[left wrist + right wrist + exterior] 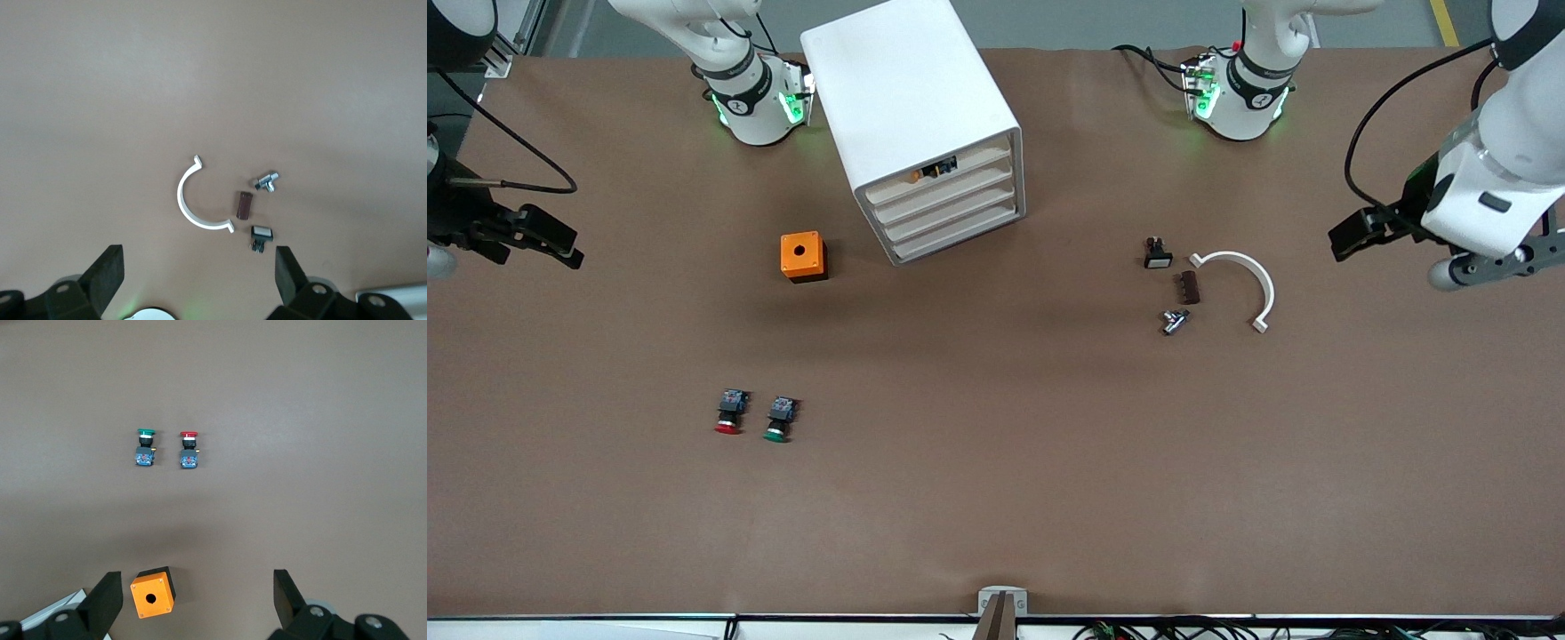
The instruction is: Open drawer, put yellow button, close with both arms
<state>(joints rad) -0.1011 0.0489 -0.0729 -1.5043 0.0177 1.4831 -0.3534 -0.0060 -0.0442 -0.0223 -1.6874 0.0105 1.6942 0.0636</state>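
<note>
The white cabinet (911, 107) stands at the table's robot side, between the two arm bases. Its top drawer (969, 164) sits pushed in, level with the three lower drawers. The yellow button (932, 170) shows in the gap above the drawer's front, lying inside. My right gripper (560, 244) is open and empty, up over the right arm's end of the table; in its wrist view (197, 600) the jaws stand wide apart. My left gripper (1347, 240) is open and empty over the left arm's end; its wrist view (197, 277) shows it wide open too.
An orange box (803, 256) with a hole sits beside the cabinet. A red-capped button (729, 413) and a green-capped button (780, 420) lie nearer the front camera. A white curved clip (1249, 276), black switch (1158, 253), brown piece (1189, 287) and metal fitting (1175, 321) lie toward the left arm's end.
</note>
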